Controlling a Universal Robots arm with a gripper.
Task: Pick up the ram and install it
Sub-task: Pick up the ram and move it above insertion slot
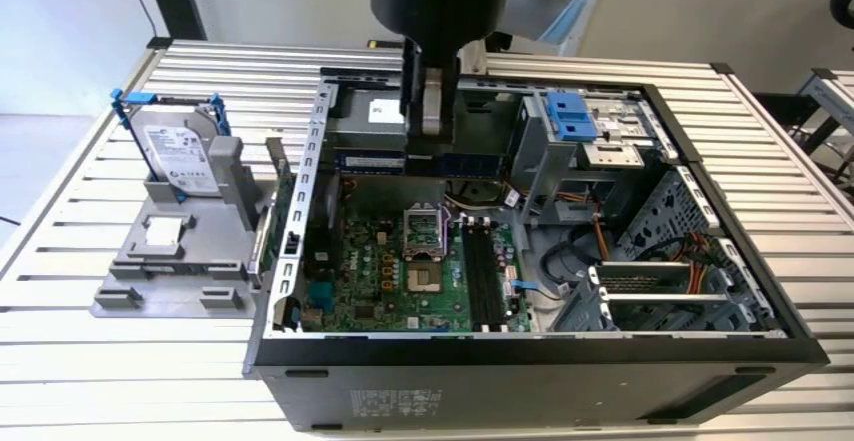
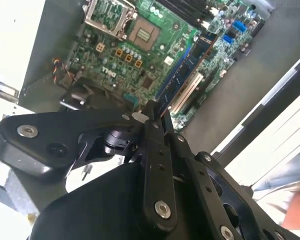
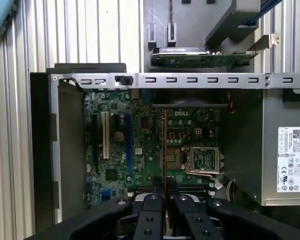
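Observation:
The ram [image 2: 186, 67] is a long, thin blue board with black chips, and my gripper [image 2: 153, 114] is shut on the middle of it. In the first wrist view the ram [image 3: 163, 145] appears edge-on as a thin line running out from the gripper [image 3: 164, 188] over the green motherboard [image 3: 140, 150]. In the exterior view the gripper [image 1: 430, 146] hangs above the open computer case. There it holds the ram [image 1: 367, 161] level, above the far end of the motherboard [image 1: 387, 261]. The black memory slots [image 1: 483, 271] lie nearer the front, beside the processor socket [image 1: 424, 236].
A silver hard drive in a blue frame [image 1: 180, 146] stands on a grey fixture [image 1: 167, 261] at the exterior view's left. Inside the case are a drive cage with a blue latch [image 1: 567, 116], cables [image 1: 587, 251] and the power supply [image 3: 290, 160]. The case sits on a slatted metal table [image 1: 80, 361].

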